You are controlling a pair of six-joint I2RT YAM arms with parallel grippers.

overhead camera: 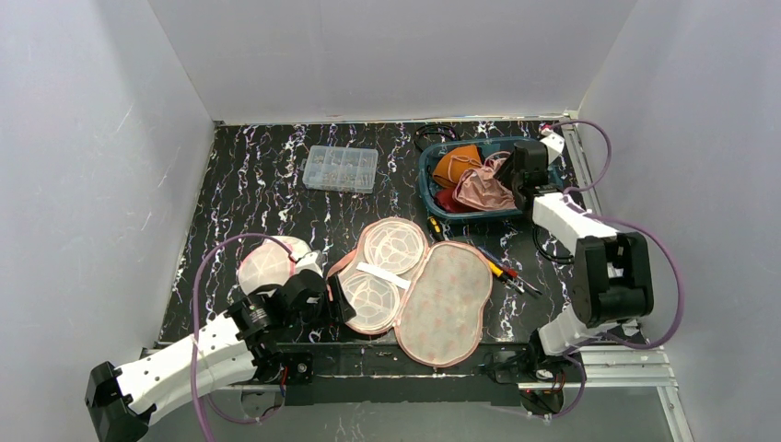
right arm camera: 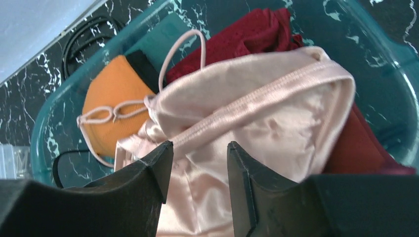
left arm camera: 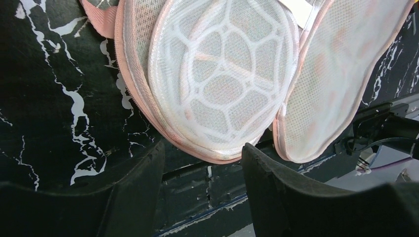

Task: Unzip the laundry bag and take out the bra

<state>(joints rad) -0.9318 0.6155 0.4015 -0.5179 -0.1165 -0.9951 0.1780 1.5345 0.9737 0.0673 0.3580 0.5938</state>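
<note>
The pink mesh laundry bag (overhead camera: 414, 285) lies unzipped and spread flat at the table's front centre, with its two white domed cups (overhead camera: 393, 247) showing. My left gripper (overhead camera: 336, 299) is open and empty at the bag's near left edge; in the left wrist view its fingertips (left arm camera: 202, 158) straddle the rim of one cup (left arm camera: 222, 74) without closing on it. The pale pink satin drawstring pouch lies in the teal basket (overhead camera: 428, 180). My right gripper (right arm camera: 200, 150) is open just over the pouch (right arm camera: 257, 113), which shows between the fingers.
The basket wall (right arm camera: 385, 64) also holds an orange garment (right arm camera: 111, 94) and a dark red one (right arm camera: 257, 34). A round mesh piece (overhead camera: 267, 262) lies at the left, a clear compartment box (overhead camera: 341, 168) at the back, pens (overhead camera: 502, 269) right of the bag, and a black cable (overhead camera: 433, 135) behind the basket.
</note>
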